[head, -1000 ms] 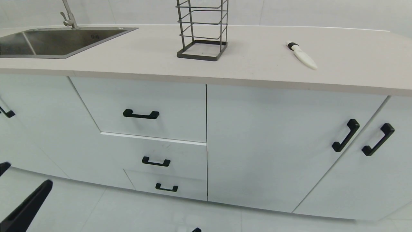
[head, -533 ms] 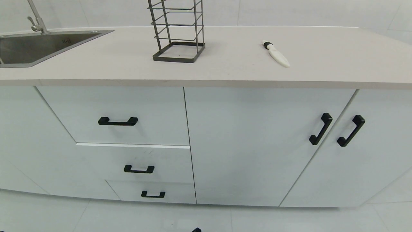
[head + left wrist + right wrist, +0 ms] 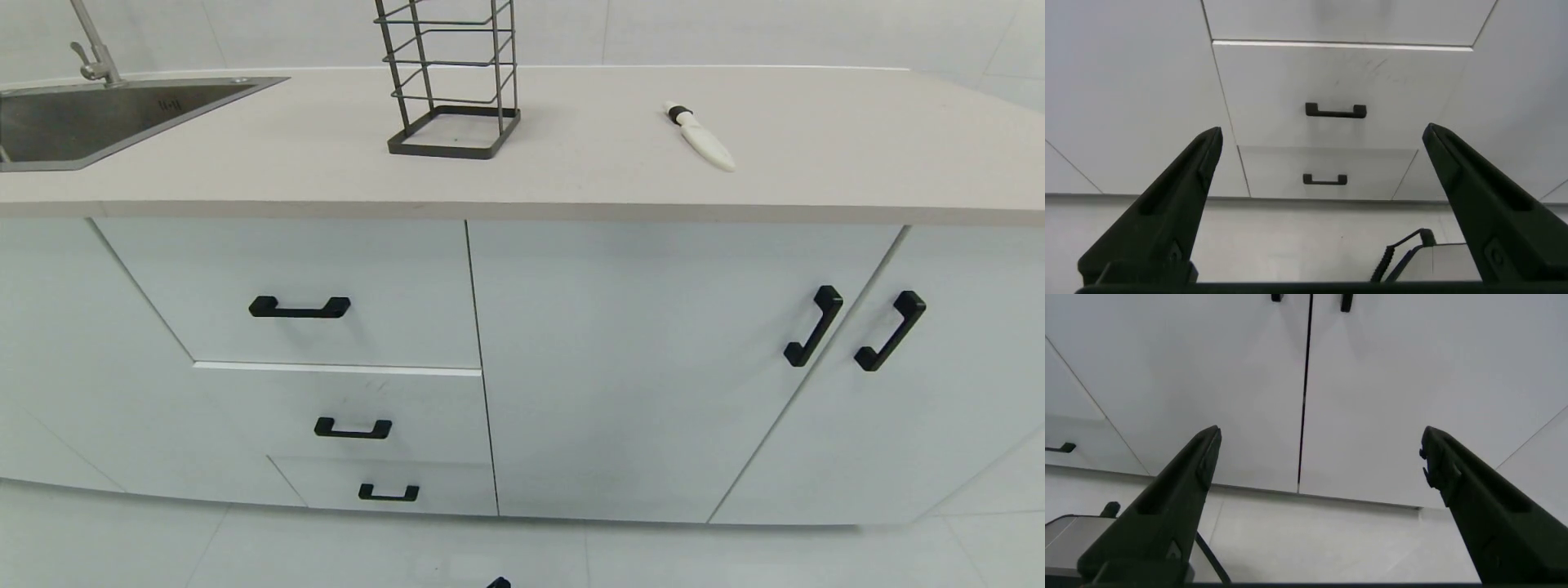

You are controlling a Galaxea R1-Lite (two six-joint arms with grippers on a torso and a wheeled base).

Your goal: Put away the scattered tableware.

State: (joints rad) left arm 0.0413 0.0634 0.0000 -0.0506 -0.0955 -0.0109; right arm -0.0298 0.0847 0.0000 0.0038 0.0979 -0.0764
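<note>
**One knife to stow; both grippers empty**

1. Change. Over the last second the whole head view shifted, then held steady for the final half second. This is camera motion, not motion of the things: the knife (image 3: 700, 137) and the rack (image 3: 451, 82) keep the same relation to each other on the counter (image 3: 571, 184).

2. Present layout. The knife lies flat in the upper right of the frame, well apart from the rack, which stands upright at upper centre. The sink (image 3: 98, 114) is at upper left.

3. Grippers. The left gripper (image 3: 1323, 132) is spread wide and holds nothing; it faces the lower drawers (image 3: 1335, 82). The right gripper (image 3: 1320, 434) is likewise spread and empty, facing the double doors (image 3: 1208, 376).

4. Meaning for the task. The view now appears settled on the counter, but repositioning is probably not finished (a judgement only). No pickup has begun. The likely next step is to raise an arm to the knife.
</note>
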